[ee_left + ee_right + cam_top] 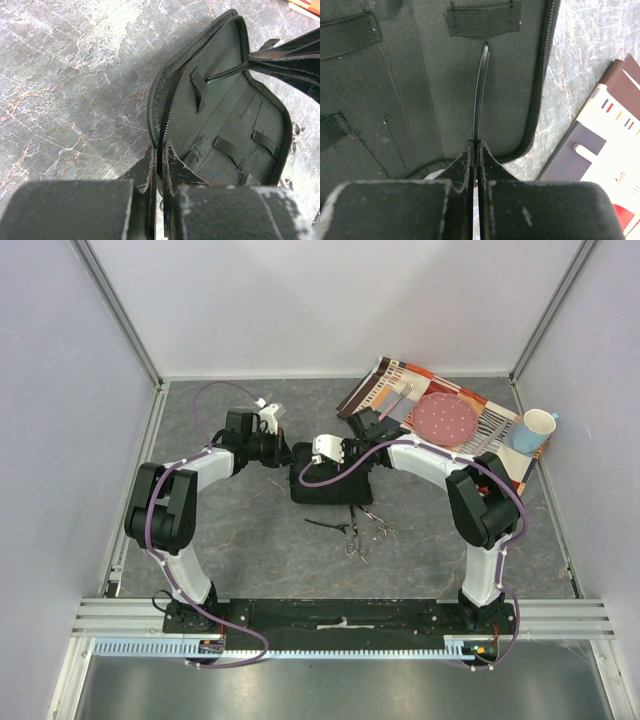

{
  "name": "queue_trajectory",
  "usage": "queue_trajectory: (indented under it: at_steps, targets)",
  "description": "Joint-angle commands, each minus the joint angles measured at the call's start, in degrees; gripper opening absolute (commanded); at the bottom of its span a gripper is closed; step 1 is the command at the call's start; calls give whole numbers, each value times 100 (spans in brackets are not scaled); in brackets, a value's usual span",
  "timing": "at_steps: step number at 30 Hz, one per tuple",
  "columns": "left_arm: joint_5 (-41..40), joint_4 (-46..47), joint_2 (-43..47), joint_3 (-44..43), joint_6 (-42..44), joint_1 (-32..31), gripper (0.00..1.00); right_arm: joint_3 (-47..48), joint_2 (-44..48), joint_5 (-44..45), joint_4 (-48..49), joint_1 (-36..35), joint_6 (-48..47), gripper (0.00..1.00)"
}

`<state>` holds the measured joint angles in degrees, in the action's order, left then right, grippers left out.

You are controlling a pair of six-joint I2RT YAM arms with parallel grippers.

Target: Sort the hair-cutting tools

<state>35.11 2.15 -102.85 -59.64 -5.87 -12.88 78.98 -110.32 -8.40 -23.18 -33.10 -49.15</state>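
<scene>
Arms white shells, blk joints, purple cables; left gripper, right gripper blk, scuffed white.

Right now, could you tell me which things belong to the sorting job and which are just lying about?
Job: scissors, second scissors, loose hair clip, gripped hair clip, open black case.
Lying about: placemat, pink plate, fork, mug.
</scene>
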Motion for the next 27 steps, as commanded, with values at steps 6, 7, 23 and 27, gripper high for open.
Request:
queue_trajectory:
  at_steps: [6, 7, 23, 27]
  targets:
    - [233, -22, -42, -180, 376, -126, 2, 38, -270, -768, -2, 23, -166, 0]
    - [242, -22, -25, -162, 376, -127, 2, 56, -314, -777, 6, 14, -174, 0]
    - [277, -66, 1, -171, 455, -302, 2, 399, -499, -1769, 859, -38, -78, 0]
    - [277, -5, 28, -162, 376, -302, 2, 521, -578, -1928, 877, -161, 28, 0]
